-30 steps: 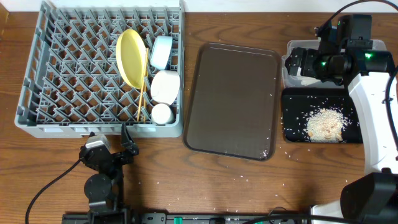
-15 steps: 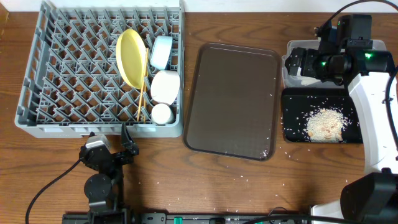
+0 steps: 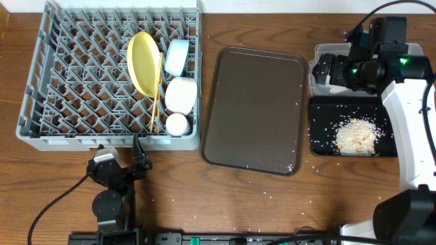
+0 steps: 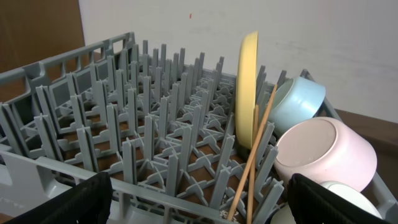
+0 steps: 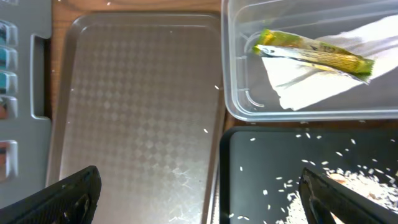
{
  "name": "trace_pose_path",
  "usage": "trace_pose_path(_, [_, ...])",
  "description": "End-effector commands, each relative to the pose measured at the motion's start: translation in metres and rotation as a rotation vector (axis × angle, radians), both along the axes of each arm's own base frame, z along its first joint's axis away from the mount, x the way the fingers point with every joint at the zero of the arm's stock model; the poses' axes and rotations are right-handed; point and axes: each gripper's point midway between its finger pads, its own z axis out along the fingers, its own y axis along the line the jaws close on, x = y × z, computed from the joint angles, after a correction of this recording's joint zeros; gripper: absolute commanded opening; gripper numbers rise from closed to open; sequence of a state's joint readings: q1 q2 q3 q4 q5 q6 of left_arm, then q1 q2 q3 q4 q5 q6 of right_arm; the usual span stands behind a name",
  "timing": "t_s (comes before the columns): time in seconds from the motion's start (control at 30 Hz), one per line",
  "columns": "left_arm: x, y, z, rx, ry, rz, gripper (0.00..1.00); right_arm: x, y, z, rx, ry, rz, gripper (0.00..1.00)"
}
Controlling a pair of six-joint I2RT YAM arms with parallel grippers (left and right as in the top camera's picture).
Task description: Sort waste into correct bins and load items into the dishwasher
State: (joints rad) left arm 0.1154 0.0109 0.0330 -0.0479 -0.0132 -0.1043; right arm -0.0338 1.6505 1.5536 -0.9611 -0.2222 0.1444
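**All sorted, both tools empty**

We're looking at the grey dish rack (image 3: 41,102) on the far left of the table (image 3: 225,211), with every dish lined up along its right side. The yellow plate (image 3: 143,62) stands on edge between pegs, which we take to be for draining. The light blue bowl (image 3: 176,56) tips on its side at the far end, and the white bowl (image 3: 181,94) lies tipped with its base showing. The small white cup (image 3: 178,124) sits nearest, and the two chopsticks (image 3: 157,102) lean along the plate's right. The left tool (image 4: 199,205) sits low on the near side of the rack, spread wide and gripping nothing.

Over on the right, the right tool (image 5: 199,199) hangs above the bins, also gaping wide and empty. The clear tub (image 5: 239,106) holds the green-and-yellow wrapper (image 5: 314,51), lying across the white napkin (image 5: 311,87). On its near side, the black tray (image 3: 320,133) takes the rice scraps (image 3: 355,135), heaped toward its near edge. The brown tray (image 3: 255,109) lies between rack and bins with only a few grains on it. We'd call the job essentially done, though some grains lie loose on the table.
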Motion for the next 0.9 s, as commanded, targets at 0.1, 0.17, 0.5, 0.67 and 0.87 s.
trace_pose_path(0.1, [0.000,0.000,-0.018,0.004,0.046,-0.001,0.91,-0.020,-0.006,0.046,-0.085,-0.202,-0.004,0.99])
trace_pose_path(0.17, [0.000,0.000,-0.018,0.004,0.046,-0.001,0.91,-0.028,-0.007,0.052,-0.097,-0.269,0.006,0.99])
trace_pose_path(0.5, [0.000,0.000,-0.018,0.004,0.046,-0.001,0.91,-0.114,-0.020,0.031,-0.167,-0.581,-0.010,0.99])
trace_pose_path(0.67, [0.000,0.000,-0.018,0.004,0.046,-0.001,0.91,-0.143,-0.018,0.015,-0.179,-0.748,-0.020,0.99])
trace_pose_path(0.87, [0.000,0.000,-0.018,0.004,0.046,-0.001,0.91,-0.158,-0.017,-0.001,-0.172,-0.915,-0.043,0.99])
